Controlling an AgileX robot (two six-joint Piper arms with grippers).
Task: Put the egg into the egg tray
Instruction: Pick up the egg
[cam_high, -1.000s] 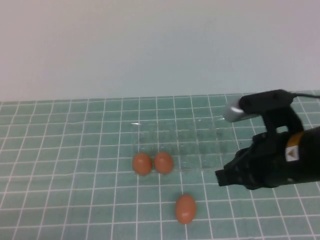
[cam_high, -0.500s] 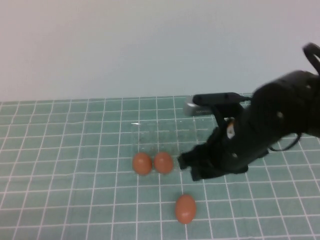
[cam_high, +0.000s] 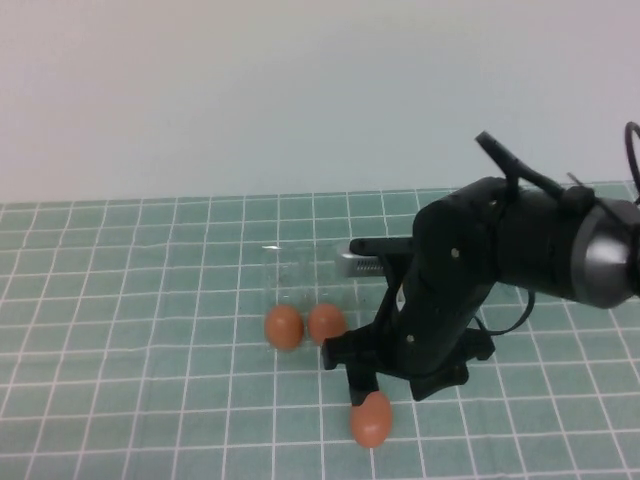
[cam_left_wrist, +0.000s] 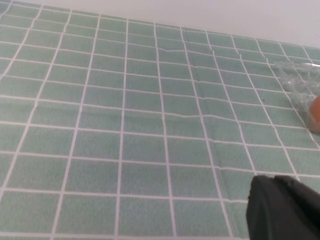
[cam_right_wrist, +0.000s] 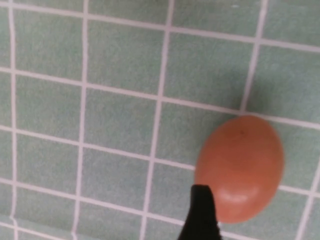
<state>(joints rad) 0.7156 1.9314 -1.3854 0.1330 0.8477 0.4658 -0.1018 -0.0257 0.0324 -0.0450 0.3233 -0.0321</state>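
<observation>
Alone, the egg (cam_high: 371, 420) lay on the counter (cam_high: 150, 380), near the egg tray (cam_high: 300, 275) holding two other eggs (cam_high: 285, 327). Right gripper (cam_high: 362, 385) hovered just over it; left gripper (cam_left_wrist: 280, 210) hung apart. The right's fingers were open; the left's didn't show their state.

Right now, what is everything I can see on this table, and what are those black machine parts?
Eggs: three, orange-brown. Two sit side by side, and, at the near edge of the tray; one egg lies alone on the mat, nearer the robot.
Egg tray: one, clear plastic, hard to see, mid-table, partly hidden by the right arm.
Mat: one, green with a white grid, covering the table.
Wall: plain, pale, behind the table.
Right gripper: black, just above the lone egg; one finger shows by it.
Left gripper: black, over bare mat, off to the tray's left.
</observation>
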